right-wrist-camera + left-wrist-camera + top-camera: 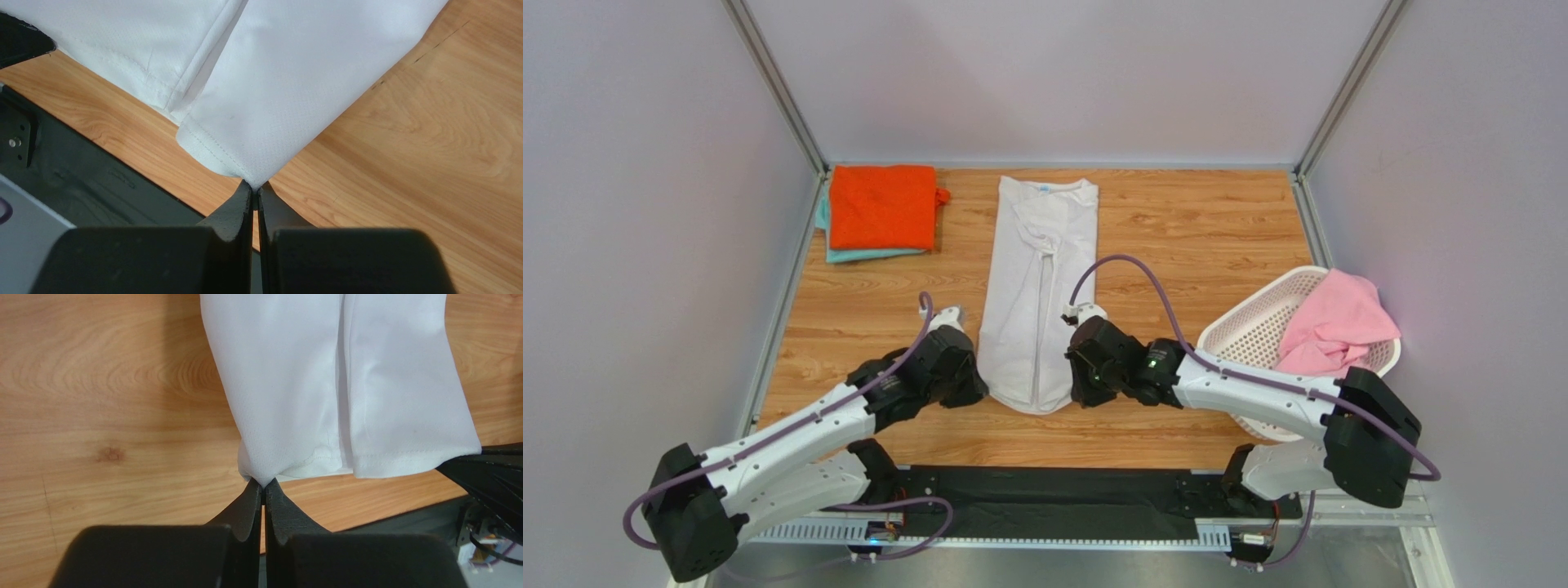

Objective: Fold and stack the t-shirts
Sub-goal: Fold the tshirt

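Observation:
A white t-shirt [1032, 288] lies down the middle of the table, folded lengthwise into a narrow strip, its blue neck label at the far end. My left gripper [979, 390] is shut on the strip's near left hem corner [263, 478]. My right gripper [1074, 390] is shut on the near right hem corner [255, 179]. Both corners are pinched at the fingertips just above the wood. A folded orange t-shirt [882, 205] rests on a folded teal t-shirt [854, 255] at the far left. A pink t-shirt [1335, 322] lies crumpled in the basket.
The white perforated laundry basket [1241, 337] stands at the right edge of the table, close behind my right arm. The black base rail [1051, 496] runs along the near edge. Grey walls and metal posts close in the sides and the back.

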`<state>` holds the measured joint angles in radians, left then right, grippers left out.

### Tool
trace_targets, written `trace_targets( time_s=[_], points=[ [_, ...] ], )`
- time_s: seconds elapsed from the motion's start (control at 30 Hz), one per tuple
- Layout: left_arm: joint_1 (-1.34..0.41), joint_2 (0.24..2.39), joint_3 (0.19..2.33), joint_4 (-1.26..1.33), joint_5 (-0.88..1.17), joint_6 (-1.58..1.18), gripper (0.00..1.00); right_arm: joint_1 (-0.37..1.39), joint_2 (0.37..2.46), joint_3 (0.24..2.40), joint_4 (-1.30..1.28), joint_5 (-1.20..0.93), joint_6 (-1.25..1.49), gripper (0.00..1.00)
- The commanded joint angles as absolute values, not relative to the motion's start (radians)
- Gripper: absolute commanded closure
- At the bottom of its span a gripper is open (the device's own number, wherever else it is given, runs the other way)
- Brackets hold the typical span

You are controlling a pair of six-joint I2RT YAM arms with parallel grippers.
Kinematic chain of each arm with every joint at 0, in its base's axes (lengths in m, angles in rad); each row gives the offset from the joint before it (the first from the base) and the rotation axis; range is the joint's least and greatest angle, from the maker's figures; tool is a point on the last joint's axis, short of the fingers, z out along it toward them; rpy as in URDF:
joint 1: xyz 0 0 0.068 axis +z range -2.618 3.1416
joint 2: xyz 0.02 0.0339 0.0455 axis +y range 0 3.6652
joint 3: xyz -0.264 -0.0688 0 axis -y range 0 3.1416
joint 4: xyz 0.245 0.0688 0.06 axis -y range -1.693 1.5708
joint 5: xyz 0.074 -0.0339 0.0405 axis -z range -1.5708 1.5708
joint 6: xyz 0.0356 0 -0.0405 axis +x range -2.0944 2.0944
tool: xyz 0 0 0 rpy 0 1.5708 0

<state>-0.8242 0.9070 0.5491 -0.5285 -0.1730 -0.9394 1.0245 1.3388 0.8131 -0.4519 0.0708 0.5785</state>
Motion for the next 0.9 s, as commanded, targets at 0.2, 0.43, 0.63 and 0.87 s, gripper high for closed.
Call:
trace_targets(
  time_s=[0.2,0.43,0.63,0.87],
  points=[
    [-0.946,0.620,0.482,-0.727,-0.116,-1.117,1.00,1.115,1.190,0.799,-0.566,-0.038,0.626,1.00],
    [-1.014,0.552,0.483,-0.776,-0.163,-1.163,1.00,1.180,1.147,0.804,-0.577,-0.002,0.667,1.00],
    [-1.014,0.623,0.578,-0.787,-0.277,-1.143,1.00,1.167,1.157,0.836,-0.609,0.118,0.650,0.99],
    [-1.008,0.797,0.716,-0.804,-0.402,-1.082,1.00,1.069,1.175,0.877,-0.629,0.179,0.611,0.98]
  ],
)
